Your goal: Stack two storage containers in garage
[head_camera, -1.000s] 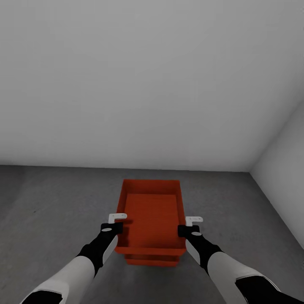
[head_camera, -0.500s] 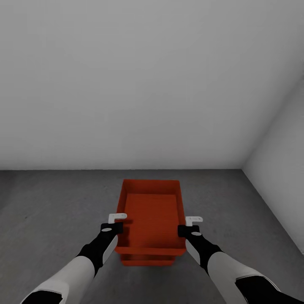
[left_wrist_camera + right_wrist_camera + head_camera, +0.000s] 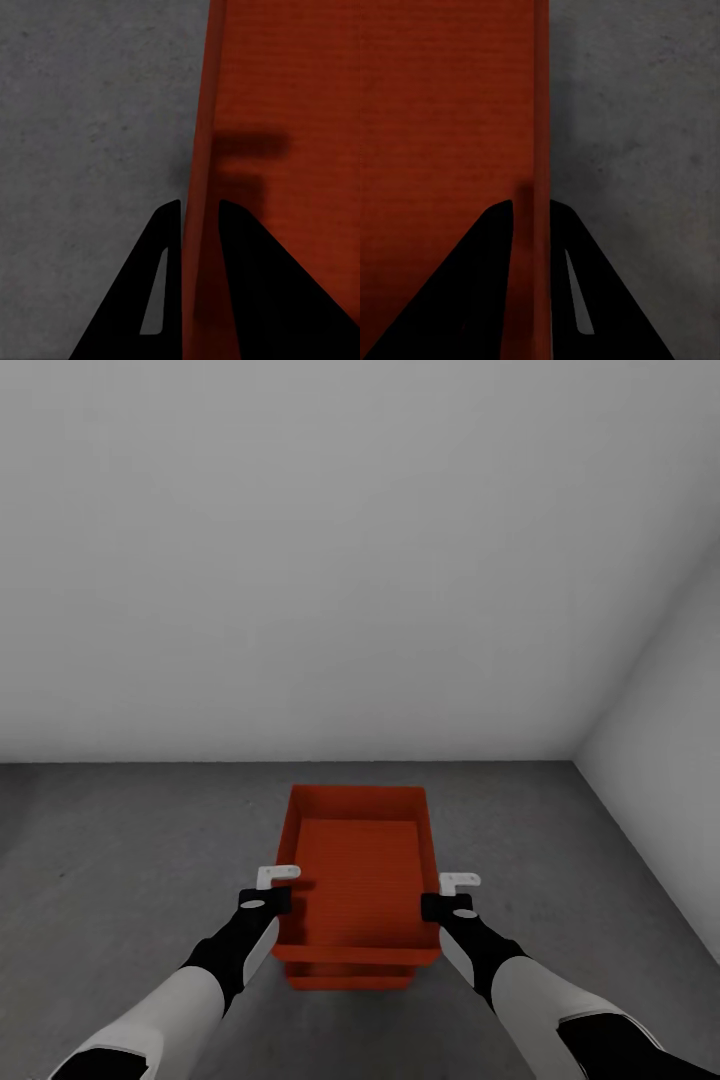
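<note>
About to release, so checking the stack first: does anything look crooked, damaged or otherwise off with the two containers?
Only a slight offset stands out. The upper container is still held above the lower container, which sits a little to the left, edges parallel, on the dark grey floor. The left tool and right tool each pinch a side wall. No damage shows.

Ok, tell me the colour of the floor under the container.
Dark grey, mottled like concrete. The floor shows best in the right wrist view, beside the orange-red container.

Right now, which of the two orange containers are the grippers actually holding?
The upper container: the left gripper and right gripper each pinch one of its side walls. The lower container is a strip peeking out beneath its near edge, ungripped.
</note>
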Tool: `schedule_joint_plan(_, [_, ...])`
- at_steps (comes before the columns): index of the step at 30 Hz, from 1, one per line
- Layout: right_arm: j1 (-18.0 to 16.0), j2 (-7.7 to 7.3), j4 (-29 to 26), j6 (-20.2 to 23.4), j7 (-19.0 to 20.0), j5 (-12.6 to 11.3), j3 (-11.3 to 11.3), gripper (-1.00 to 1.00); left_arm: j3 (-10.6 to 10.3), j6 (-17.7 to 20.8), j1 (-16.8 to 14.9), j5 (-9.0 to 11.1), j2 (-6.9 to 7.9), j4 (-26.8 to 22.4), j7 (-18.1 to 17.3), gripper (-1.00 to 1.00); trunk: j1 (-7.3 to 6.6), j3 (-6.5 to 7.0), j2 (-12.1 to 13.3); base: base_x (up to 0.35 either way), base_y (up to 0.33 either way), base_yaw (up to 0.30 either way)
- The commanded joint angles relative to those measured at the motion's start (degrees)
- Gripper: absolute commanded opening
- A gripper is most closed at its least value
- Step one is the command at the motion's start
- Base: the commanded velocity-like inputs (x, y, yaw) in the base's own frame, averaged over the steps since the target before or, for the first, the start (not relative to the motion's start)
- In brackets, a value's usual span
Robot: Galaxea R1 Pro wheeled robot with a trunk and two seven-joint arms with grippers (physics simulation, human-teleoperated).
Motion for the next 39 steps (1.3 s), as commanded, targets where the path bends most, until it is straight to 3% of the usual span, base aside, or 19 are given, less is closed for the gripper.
schedule_joint_plan(1, [-0.02,-0.06,-0.22,-1.74,-5.28,0.43,-0.66,-1.00,0.43,0.43,-0.03,4.82,0.09,-0.02,0.70,-1.00,0.00,-0.04,-0.03,0.000,0.000,0.082])
schedule_joint_plan(10, [-0.02,-0.12,-0.23,-1.77,-5.29,0.43,-0.66,-1.00,0.46,0.43,-0.03,4.82,0.09,-0.02,0.70,-1.00,0.00,-0.04,-0.03,0.000,0.000,0.140])
schedule_joint_plan(39, [-0.02,-0.12,-0.14,-1.74,-5.47,0.43,-0.66,-1.00,0.42,0.43,-0.03,4.92,-0.06,-0.01,0.70,-1.00,0.00,-0.04,-0.03,0.000,0.000,0.003])
